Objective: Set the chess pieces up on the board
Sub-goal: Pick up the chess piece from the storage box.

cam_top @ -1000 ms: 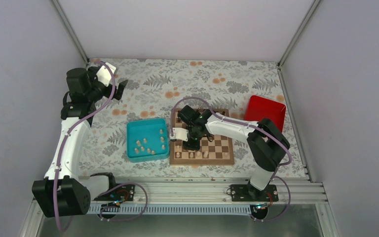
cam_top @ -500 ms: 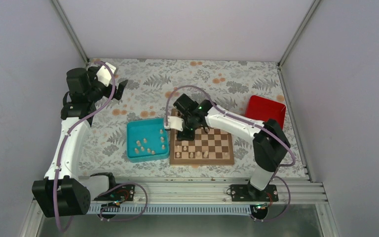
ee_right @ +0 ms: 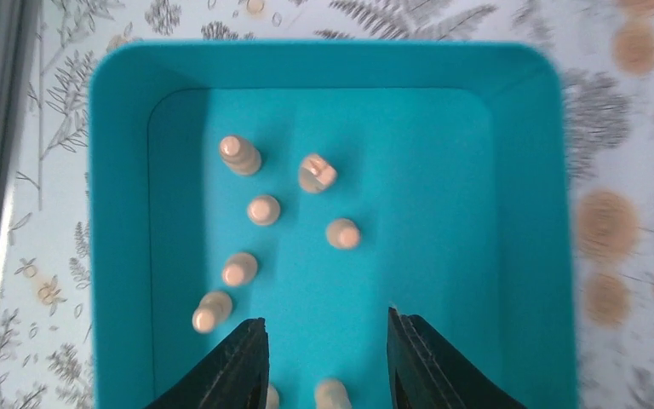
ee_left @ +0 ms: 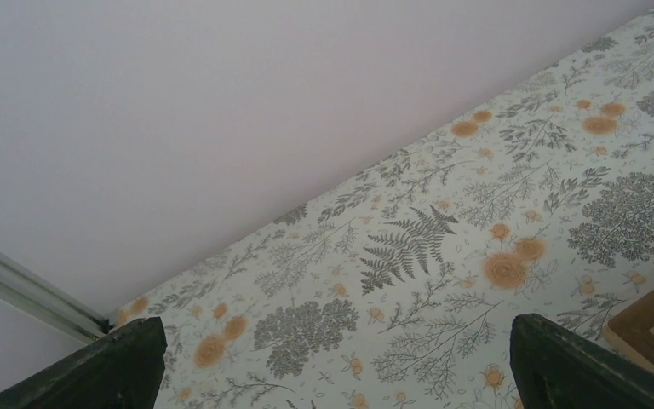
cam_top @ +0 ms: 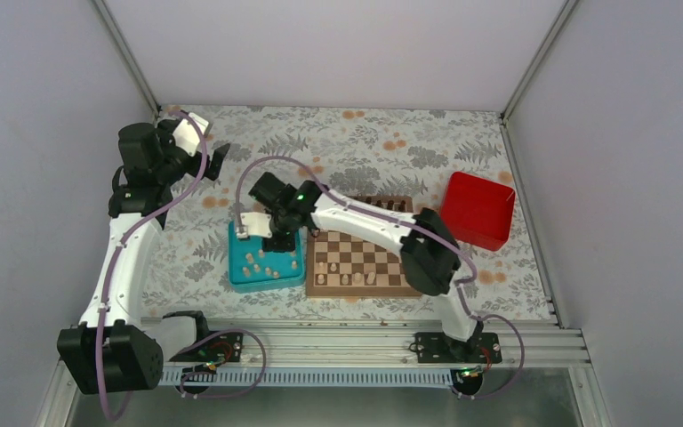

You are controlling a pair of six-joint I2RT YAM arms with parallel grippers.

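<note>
- Pincer of the left arm: raised over the far left of the table, fingers spread wide, nothing between them.
- Teal tray: just left of the board; holds loose pale chess pieces, all upright.
- Pincer of the right arm: hangs above the tray, fingers spread, not touching any piece.
- Board: left of centre-right; several pale pieces stand on its near left squares, dark pieces line its far edge.
- Red box: right of the board, apart from it.
</note>
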